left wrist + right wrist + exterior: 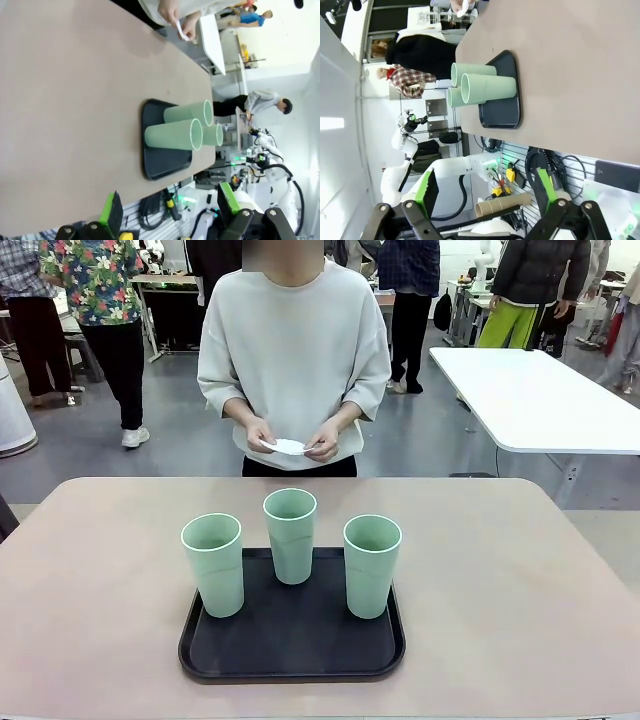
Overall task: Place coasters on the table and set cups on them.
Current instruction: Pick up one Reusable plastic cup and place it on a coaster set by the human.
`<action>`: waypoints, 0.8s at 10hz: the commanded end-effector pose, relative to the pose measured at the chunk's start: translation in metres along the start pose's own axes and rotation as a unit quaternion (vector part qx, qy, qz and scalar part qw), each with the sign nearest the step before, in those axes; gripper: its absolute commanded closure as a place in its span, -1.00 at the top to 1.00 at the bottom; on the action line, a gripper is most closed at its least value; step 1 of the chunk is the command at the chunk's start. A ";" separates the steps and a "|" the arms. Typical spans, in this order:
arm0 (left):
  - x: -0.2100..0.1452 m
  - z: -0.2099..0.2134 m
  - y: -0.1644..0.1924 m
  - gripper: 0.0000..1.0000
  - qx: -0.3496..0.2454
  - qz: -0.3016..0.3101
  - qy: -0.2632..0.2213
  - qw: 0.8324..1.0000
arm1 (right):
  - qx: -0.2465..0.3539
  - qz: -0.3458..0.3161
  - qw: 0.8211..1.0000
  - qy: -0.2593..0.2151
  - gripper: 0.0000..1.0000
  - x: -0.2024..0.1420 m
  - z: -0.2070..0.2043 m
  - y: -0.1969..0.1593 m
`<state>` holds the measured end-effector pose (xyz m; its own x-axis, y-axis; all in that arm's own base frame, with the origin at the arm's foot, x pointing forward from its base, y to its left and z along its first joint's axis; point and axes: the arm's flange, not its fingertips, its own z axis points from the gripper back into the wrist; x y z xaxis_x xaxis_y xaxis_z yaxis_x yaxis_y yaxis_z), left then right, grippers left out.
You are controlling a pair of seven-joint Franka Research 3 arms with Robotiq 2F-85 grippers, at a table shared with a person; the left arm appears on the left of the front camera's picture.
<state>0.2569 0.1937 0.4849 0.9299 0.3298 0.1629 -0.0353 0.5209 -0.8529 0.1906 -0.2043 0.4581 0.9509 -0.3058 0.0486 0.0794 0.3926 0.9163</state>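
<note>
Looking across the table (520, 590) from the front, we see three cups (290, 535) standing upright on a black tray (290, 645). One cup stands at the rear middle and one on either side nearer us, and none of them touch. Beyond the far edge a person (295, 340) holds the white coasters (288, 447) between both hands (325, 440) at waist height, clear of the tabletop. The front camera gives us this spacing and the cups' open mouths, while the wrist cameras add the pincers. From the left wrist we see the left gripper (170, 202) with its green-padded fingers (112, 209) spread as wide as they go. Nothing lies between them, and the gripper hangs off the near edge of the table, well apart from the tray. From the right wrist the right gripper (487, 191) stands likewise, jaws fully apart, holding and touching nothing. The cups appear sideways in its rolled picture, with the tray between the gripper and the person.
</note>
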 end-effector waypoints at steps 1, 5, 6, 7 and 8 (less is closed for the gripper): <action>-0.002 0.012 0.007 1.00 -0.005 -0.007 -0.006 1.000 | 0.010 0.004 1.000 -0.005 1.00 0.003 0.012 -0.002; -0.006 0.010 0.003 1.00 0.004 0.004 -0.007 1.000 | -0.001 -0.006 1.000 -0.009 1.00 -0.001 0.018 -0.005; -0.006 0.010 0.003 1.00 0.004 0.004 -0.007 1.000 | -0.001 -0.006 1.000 -0.009 1.00 -0.001 0.018 -0.005; -0.006 0.010 0.003 1.00 0.004 0.004 -0.007 1.000 | -0.001 -0.006 1.000 -0.009 1.00 -0.001 0.018 -0.005; -0.006 0.010 0.003 1.00 0.004 0.004 -0.007 1.000 | -0.001 -0.006 1.000 -0.009 1.00 -0.001 0.018 -0.005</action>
<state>0.2481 0.1998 0.4863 0.9264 0.3434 0.1542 -0.0576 0.5341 -0.8435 0.1841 -0.2213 0.4625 0.9449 -0.3246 0.0416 0.0987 0.4038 0.9095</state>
